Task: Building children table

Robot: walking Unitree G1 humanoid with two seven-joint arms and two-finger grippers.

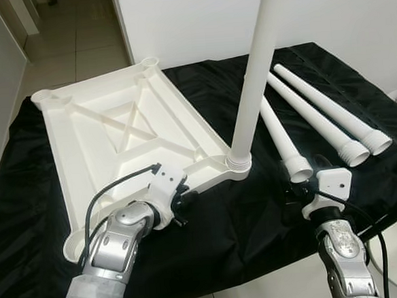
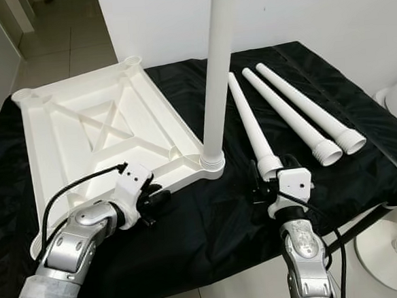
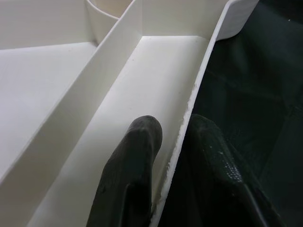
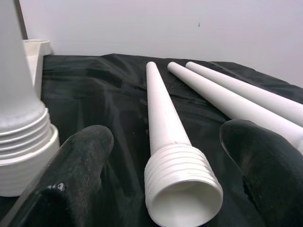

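In the left eye view, the white table top (image 1: 116, 134) lies upside down on the surface (image 1: 257, 213), which is covered with a black cloth. One leg (image 1: 254, 70) already stands upright in the corner socket at about 3 o'clock of the table top. Three loose legs lie on the cloth at 2 o'clock from the picture centre. The left gripper (image 1: 180, 203) sits on the near edge of the table top.

In the right eye view, the right gripper (image 2: 267, 178) stands just in front of the threaded end of the nearest loose leg (image 2: 251, 128). The long axis of this leg runs away from the gripper, toward 11 o'clock, with the thin tip far and the thread near. The right arm is clearly the nearer one to it.

In the left wrist view, the two black fingers (image 3: 137, 165) are closed on the thin rim of the table top, one on each side.

In the right wrist view, the fingers (image 4: 80, 161) are spread wide, and the threaded end (image 4: 182, 182) lies between them, not yet touched. I judge the next move is to close on this leg.
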